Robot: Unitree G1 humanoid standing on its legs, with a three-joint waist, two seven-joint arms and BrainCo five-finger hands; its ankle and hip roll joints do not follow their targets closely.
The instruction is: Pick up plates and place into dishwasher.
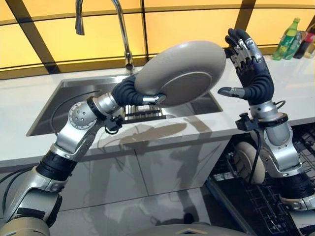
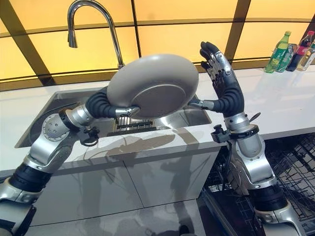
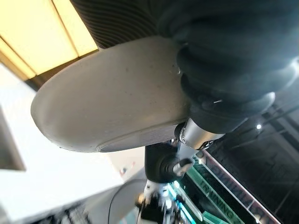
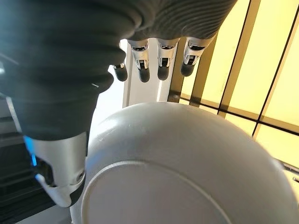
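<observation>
One plate (image 1: 181,73) sits mid-frame above the sink (image 1: 74,98), pinched at its lower-left rim by the left robot hand (image 1: 147,98). Right robot hand (image 1: 248,66), fingers straight, waits just right of its far edge, nearer the dishwasher rack (image 1: 261,196) at lower right.

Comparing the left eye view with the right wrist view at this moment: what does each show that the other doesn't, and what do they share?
Left eye: the left hand shut on the plate over the sink, with the faucet and bottles behind. Right wrist: the right hand's fingers from close, relaxed above the plate's underside. Both: the plate and the open right hand.
</observation>
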